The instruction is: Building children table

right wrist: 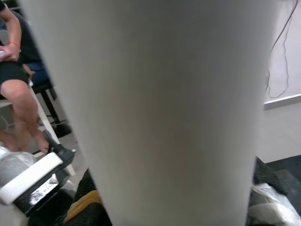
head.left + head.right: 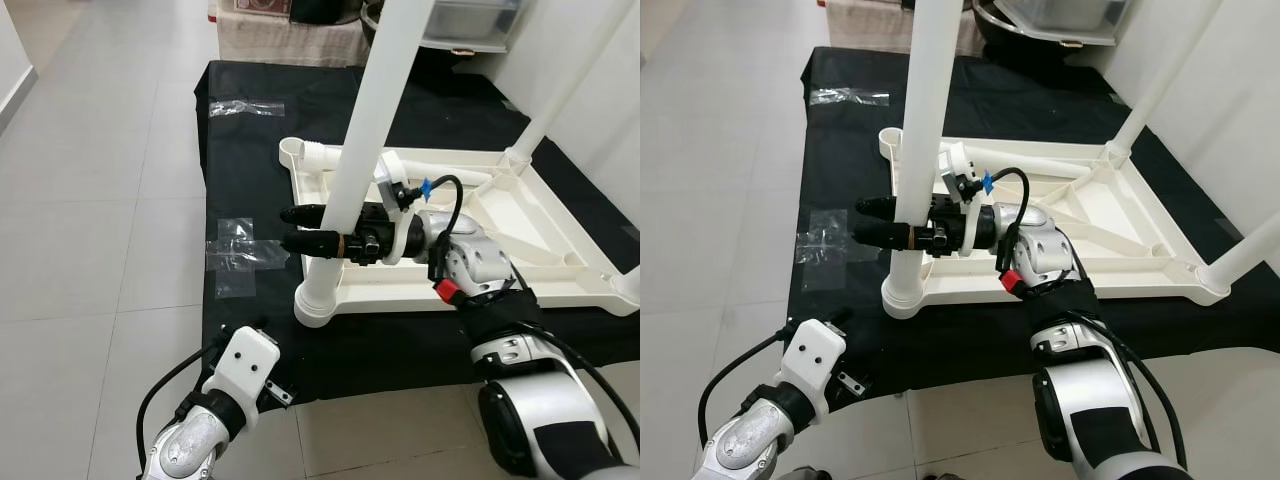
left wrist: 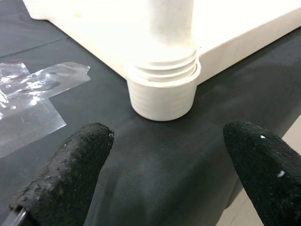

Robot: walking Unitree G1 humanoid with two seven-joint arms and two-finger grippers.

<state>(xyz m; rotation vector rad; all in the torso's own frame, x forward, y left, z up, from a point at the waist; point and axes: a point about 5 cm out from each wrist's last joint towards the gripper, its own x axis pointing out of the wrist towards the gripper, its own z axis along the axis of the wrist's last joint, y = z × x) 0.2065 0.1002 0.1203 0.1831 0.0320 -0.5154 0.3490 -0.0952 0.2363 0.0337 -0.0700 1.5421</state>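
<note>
The white children table top (image 2: 450,295) lies upside down on a black cloth (image 2: 250,180). A white table leg (image 2: 375,110) stands upright in the near left corner socket (image 2: 318,295). My right gripper (image 2: 294,228) reaches in from the right, its black fingers on either side of this leg well above the socket, shut on it. The right wrist view has the leg (image 1: 160,108) pressed close to the camera. My left gripper (image 3: 164,174) hangs low at the cloth's near edge, open, facing the threaded socket (image 3: 162,92) and apart from it.
Another leg (image 2: 570,80) stands at the far right corner and one more (image 2: 1250,250) at the near right. Strips of clear tape (image 2: 240,255) lie on the cloth to the left. Tiled floor (image 2: 90,200) lies beyond. A seated person (image 1: 14,70) is nearby.
</note>
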